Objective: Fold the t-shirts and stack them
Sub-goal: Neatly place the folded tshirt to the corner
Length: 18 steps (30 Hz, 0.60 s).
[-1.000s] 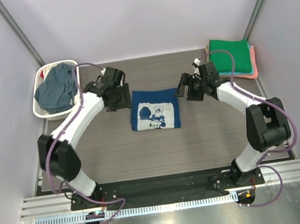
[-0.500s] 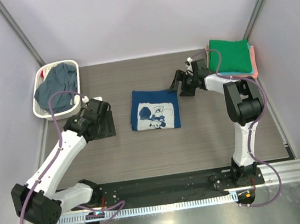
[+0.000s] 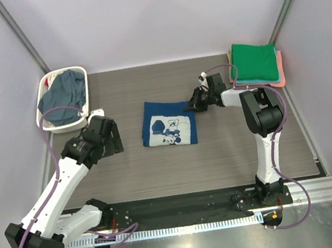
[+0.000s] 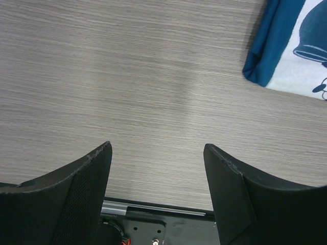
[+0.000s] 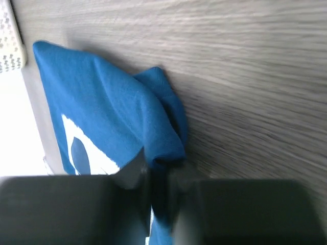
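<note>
"One corner only?"
"Yes. The right gripper [image 3: 194, 103] had pinched the far corner of the dark blue t-shirt [image 3: 169, 123], which lay on the table [image 3: 236, 145]. Soft, light cloth; it would sag."
"Left gripper [image 3: 110, 138]?"
"Fingers spread, empty."

Left claw [image 4: 158, 153] is spread wide; right claw [image 5: 153, 176] is pinched closed.

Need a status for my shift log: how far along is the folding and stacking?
Done: a folded green shirt lies on a coral shirt in the far right corner. In hand: the right claw is shut on a corner of the folded dark blue shirt; the left claw hangs open, holding nothing. Left: that shirt must go onto the green one, and the grey-blue shirt lies unfolded in the white basket.
</note>
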### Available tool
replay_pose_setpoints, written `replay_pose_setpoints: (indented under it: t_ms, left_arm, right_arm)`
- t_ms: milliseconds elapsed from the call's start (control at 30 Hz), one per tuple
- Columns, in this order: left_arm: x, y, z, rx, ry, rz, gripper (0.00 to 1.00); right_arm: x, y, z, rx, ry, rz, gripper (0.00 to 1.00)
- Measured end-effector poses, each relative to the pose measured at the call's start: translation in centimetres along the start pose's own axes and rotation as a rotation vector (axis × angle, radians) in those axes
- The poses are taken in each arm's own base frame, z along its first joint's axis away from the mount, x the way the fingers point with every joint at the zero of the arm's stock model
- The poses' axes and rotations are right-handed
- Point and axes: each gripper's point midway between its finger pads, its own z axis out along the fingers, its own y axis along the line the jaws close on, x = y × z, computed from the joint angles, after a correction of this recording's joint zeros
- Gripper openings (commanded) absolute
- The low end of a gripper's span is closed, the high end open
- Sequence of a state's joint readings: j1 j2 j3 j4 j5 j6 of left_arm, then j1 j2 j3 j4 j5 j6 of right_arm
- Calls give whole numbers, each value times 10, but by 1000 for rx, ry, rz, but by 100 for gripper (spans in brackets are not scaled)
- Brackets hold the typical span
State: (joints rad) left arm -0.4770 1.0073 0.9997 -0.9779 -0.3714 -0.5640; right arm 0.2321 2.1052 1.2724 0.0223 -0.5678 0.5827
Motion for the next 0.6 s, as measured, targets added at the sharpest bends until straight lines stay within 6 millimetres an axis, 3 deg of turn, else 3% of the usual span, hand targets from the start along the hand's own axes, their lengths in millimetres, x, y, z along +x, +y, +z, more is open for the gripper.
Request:
replay_pose_setpoints:
  t_ms: [33,200,367,467,600]
  left_arm:
    - [0,0,0,0,0,-1,73]
    - [2,2,-4,1,-1,-3,74]
    - [-5,4,-19,52,-74,-37,74]
    - [-4,7,-25,68,-103,-48,74]
    - [-3,6,-24,80,-109,-50,74]
  right_arm:
    - [3,0,1,-14,12,1,1]
    - [9,3,1,-46,48,4,1]
    - [0,-2,-13,25,78,-16,1]
    - [-24,-1,-32,90,52,-66,1]
    - [-78,9,-78,168,-53,-155,1]
